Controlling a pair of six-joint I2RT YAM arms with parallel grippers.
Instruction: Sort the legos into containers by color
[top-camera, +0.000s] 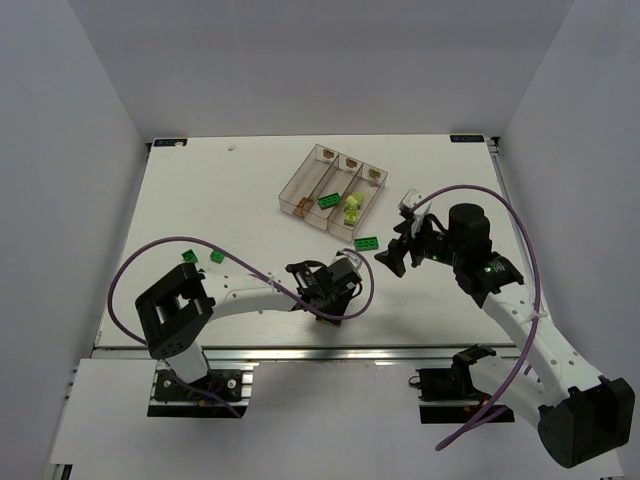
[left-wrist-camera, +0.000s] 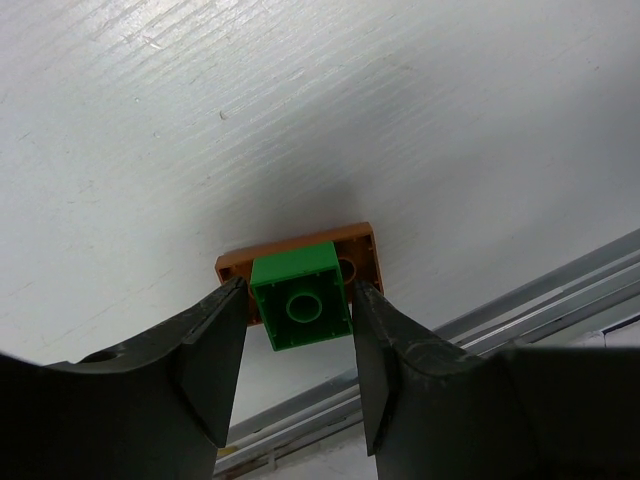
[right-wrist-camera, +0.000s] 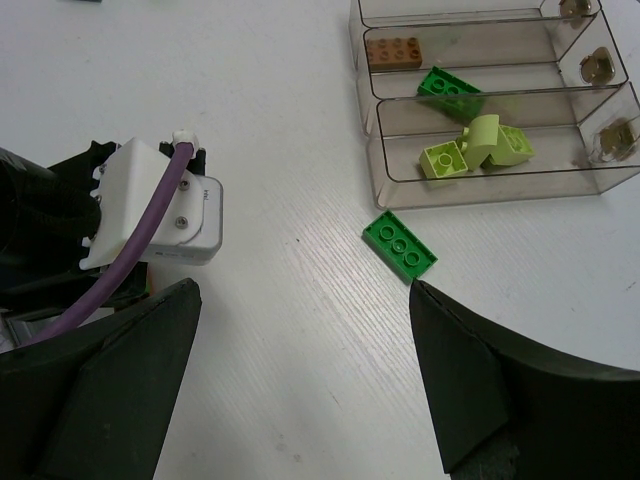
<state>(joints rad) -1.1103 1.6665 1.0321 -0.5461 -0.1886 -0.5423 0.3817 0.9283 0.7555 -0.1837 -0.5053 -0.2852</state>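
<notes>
Top external showed the white table (top-camera: 230, 190) as the largest thing. The left arm (top-camera: 235, 292) lay low across its near part and the right arm (top-camera: 525, 325) bent in from the right. Looped purple cables (top-camera: 125, 275) ran along both arms. Beyond the arms, toward the table's far middle, sat the containers (top-camera: 342, 172), three clear bins joined as one tray and set at a slant. The left bin held an orange-brown brick (top-camera: 303, 208). The middle one held a bright green brick (top-camera: 328, 201), and the right one a small heap of pale yellow-green bricks (top-camera: 352, 209).

The right gripper (right-wrist-camera: 305, 290) hovered on the near side of the tray with its jaws spread wide and nothing between them. A loose green oblong brick (right-wrist-camera: 400, 243) lay on the table just beside the tray's nearest bin, apart from both fingers.

The left gripper (left-wrist-camera: 298, 310) pointed down at the table close to the near rail. Its dark fingers (left-wrist-camera: 215, 350) stood on either side of a green square brick (left-wrist-camera: 302, 305). That brick sat on top of an orange-brown plate (left-wrist-camera: 355, 250) lying flat on the table. The pads were tight beside the brick's flanks, but whether they actually pressed on it could not be told.

Two more small green bricks (top-camera: 188, 257) lay close together on the table's left part, near the left arm's elbow.
</notes>
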